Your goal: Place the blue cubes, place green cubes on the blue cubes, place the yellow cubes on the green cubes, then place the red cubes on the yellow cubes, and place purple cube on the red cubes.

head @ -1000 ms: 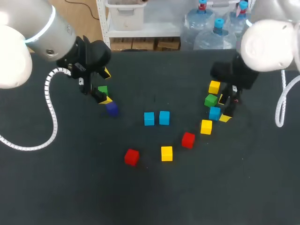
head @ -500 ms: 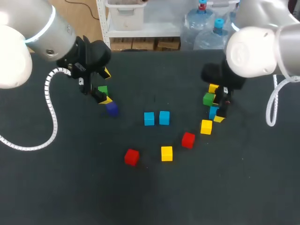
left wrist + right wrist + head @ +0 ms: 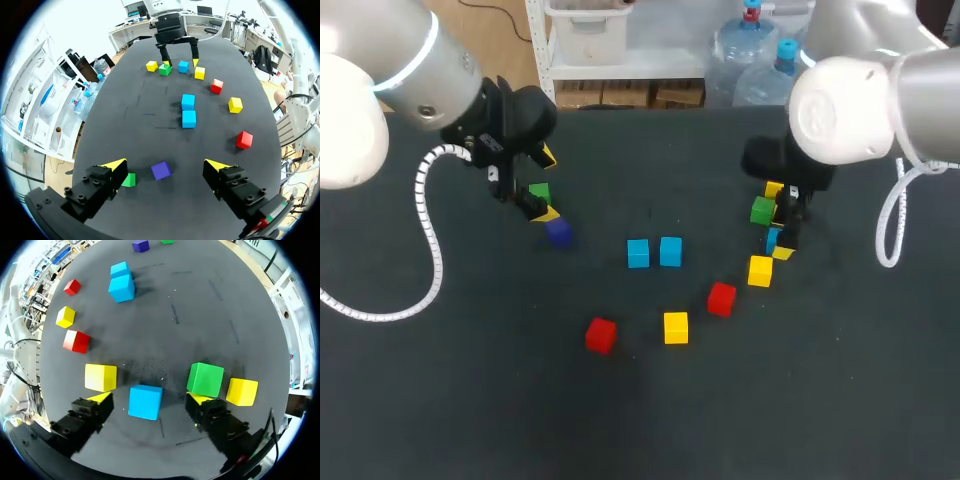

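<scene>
Dark tabletop [image 3: 470, 400]: toward its left edge, left fingers [image 3: 114, 165] released, purple cube [image 3: 160, 170] between them; toward its right edge, right fingers [image 3: 99, 398] released, flanking a blue cube [image 3: 145, 401].

Three blue cubes [image 3: 188, 101], three yellow cubes [image 3: 235, 104], two green cubes [image 3: 128, 179], two red cubes [image 3: 244, 139], one purple cube [image 3: 160, 170]

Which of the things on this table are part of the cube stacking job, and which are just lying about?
Part of the job: blue cubes, green cubes, yellow cubes, red cubes, purple cube.
Not part of it: black table, white coiled cable on the left arm.
</scene>
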`<state>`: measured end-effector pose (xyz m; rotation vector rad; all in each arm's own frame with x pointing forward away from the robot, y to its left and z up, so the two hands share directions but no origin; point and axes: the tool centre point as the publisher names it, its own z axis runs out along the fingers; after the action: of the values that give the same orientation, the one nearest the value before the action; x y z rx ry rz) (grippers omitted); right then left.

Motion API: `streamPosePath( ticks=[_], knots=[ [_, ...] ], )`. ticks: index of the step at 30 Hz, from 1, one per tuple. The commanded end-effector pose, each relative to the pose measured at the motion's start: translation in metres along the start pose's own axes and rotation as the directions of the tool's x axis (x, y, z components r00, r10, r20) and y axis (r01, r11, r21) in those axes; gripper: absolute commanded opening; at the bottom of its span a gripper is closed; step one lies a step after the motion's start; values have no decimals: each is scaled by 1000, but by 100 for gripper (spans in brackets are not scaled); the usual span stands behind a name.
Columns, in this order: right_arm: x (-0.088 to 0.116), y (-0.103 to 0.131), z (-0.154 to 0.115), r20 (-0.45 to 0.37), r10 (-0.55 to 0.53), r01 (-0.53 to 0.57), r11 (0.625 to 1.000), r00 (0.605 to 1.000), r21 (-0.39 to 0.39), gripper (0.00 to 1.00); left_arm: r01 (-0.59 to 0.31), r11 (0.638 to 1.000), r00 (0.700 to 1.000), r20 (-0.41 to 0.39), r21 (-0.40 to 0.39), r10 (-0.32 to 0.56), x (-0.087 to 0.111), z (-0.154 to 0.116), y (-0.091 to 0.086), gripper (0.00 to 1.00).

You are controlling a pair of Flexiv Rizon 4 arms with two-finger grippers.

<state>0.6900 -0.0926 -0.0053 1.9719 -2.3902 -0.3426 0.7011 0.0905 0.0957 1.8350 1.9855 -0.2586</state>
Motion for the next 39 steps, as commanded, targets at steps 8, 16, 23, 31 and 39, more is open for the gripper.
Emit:
streamPosePath(
  ticks=[8, 16, 23, 31, 39],
  knots=[
    [6, 9, 1, 4, 23, -23, 1000, 1000, 21, 0, -2, 1000, 1000, 3, 1, 2, 1, 0, 1, 100],
    [7, 11, -1, -18, 21, -21, 999, 1000, 28, 0, -2, 1000, 1000, 3, 1, 2, 1, 0, 1, 100],
    [23, 18, -6, -30, 55, -54, 998, 998, 38, 0, -2, 1000, 1000, 3, 1, 2, 1, 0, 1, 100],
    [34, 27, -1, -45, 64, -63, 998, 997, 14, 0, -2, 1000, 1000, 3, 1, 2, 1, 0, 1, 100],
    [38, 28, 0, -51, 77, -77, 997, 996, 3, 100, -2, 1000, 1000, 3, 1, 2, 1, 0, 1, 100]
  ],
)
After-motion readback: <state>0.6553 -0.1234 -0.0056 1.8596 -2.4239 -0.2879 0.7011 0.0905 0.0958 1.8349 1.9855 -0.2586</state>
